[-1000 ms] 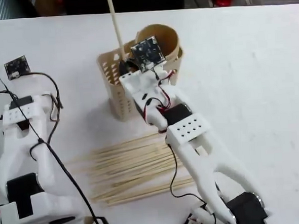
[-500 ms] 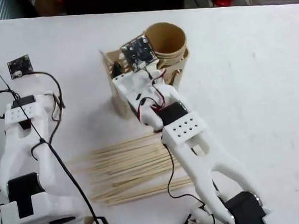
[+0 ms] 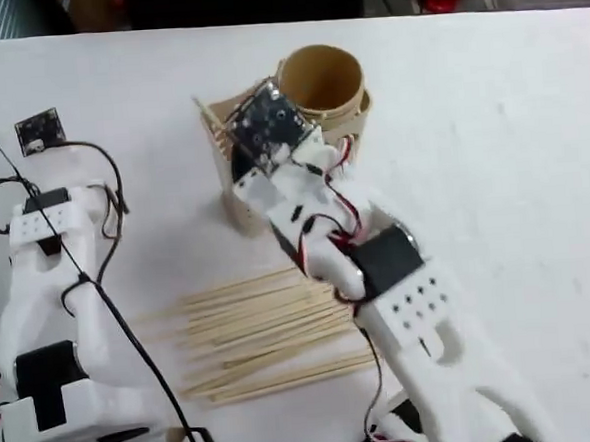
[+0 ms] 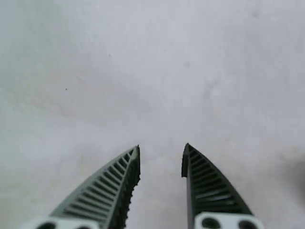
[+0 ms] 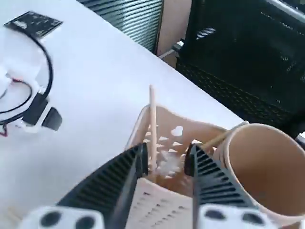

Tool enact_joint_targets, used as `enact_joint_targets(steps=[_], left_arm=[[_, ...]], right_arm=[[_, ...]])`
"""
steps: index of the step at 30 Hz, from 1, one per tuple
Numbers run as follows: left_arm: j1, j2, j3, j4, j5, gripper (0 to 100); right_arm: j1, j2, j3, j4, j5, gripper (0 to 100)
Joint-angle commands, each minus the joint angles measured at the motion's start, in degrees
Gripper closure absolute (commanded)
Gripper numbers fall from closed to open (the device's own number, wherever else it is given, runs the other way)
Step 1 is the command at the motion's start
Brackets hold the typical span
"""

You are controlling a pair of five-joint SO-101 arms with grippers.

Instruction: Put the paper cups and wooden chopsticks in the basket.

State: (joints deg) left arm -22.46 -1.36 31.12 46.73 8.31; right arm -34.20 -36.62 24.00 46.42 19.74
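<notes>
A beige slotted basket (image 3: 235,190) stands at the table's middle back, with stacked paper cups (image 3: 324,82) in its right half. My right arm (image 3: 309,205) leans over the basket's left half. In the right wrist view my right gripper (image 5: 167,150) is open just above the basket (image 5: 167,128). One wooden chopstick (image 5: 152,117) stands upright inside, close to one finger, and another chopstick (image 5: 223,135) leans by the paper cup (image 5: 259,160). A loose pile of chopsticks (image 3: 257,329) lies on the table in front. My left gripper (image 4: 161,149) is open over the bare table (image 4: 152,71).
The left arm (image 3: 49,296) with its black cables lies along the table's left side. A dark chair (image 5: 248,52) and slatted blinds (image 5: 128,19) stand beyond the far edge. There is free white table (image 3: 492,169) to the right of the basket.
The chopstick held upright above the basket a second ago has gone down into it. My right gripper let it go and its wrist swung left. The left arm stayed still.
</notes>
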Motion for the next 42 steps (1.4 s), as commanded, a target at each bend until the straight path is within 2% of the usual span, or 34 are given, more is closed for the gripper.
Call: enact_joint_targets(steps=[1, 7, 12, 16, 20, 24, 30, 39, 42], left_arm=[[1.0, -0.2, -0.2, -1.0, -0.7, 83], [1.0, -0.2, 0.4, -2.2, -0.7, 83], [1.0, -0.3, 2.4, -6.2, -0.8, 83], [0.9, -0.3, 2.5, -6.2, -3.3, 83], [0.9, -0.3, 2.5, -6.2, -3.8, 83], [0.7, -0.3, 2.5, -6.2, -3.8, 83], [0.7, -0.3, 2.5, -6.2, -3.8, 83], [0.9, -0.3, 2.5, -6.2, -3.9, 83], [0.9, -0.3, 2.5, -6.1, -3.9, 83]], right_arm=[[-1.4, -6.1, -5.0, 12.3, 4.5, 86.0], [-1.3, -13.6, -5.3, 29.5, 9.8, 85.8], [0.0, -23.5, -5.9, 38.7, 11.0, 86.1], [0.1, -20.5, 2.0, 41.5, 12.0, 85.8], [-2.2, -8.5, 16.2, 36.9, 23.0, 84.3], [-7.2, -0.1, 26.0, 28.4, 26.4, 80.7], [-14.8, 1.5, 34.3, 19.6, 26.4, 80.5], [-12.2, 1.9, 39.6, 7.5, 25.8, 81.0], [-10.2, 1.9, 39.6, 4.8, 24.8, 87.2]])
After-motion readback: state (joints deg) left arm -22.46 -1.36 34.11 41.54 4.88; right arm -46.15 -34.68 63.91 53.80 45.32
